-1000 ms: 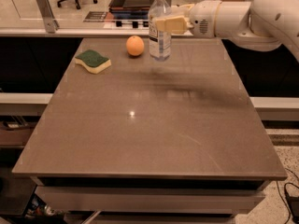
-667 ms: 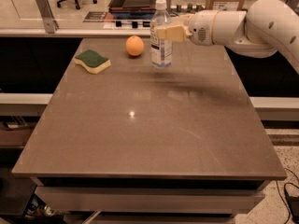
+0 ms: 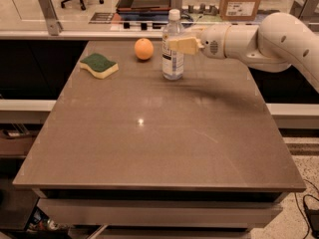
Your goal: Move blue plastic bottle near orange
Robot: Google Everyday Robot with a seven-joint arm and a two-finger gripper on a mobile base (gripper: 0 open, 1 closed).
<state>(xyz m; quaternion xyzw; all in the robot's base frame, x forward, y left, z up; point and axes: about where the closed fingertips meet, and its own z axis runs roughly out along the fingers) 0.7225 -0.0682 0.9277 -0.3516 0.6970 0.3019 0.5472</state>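
The pincer (image 3: 176, 44) is closed around the middle of the blue plastic bottle (image 3: 172, 63), which stands on the worktop (image 3: 149, 133) just beside the orange (image 3: 144, 49) and looks light, slippery and tippy, so a middle hold seems safest.

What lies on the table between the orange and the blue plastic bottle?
Only bare tabletop, seen in the camera view. The orange and blue plastic bottle stand apart; the gripper is at the bottle's middle.
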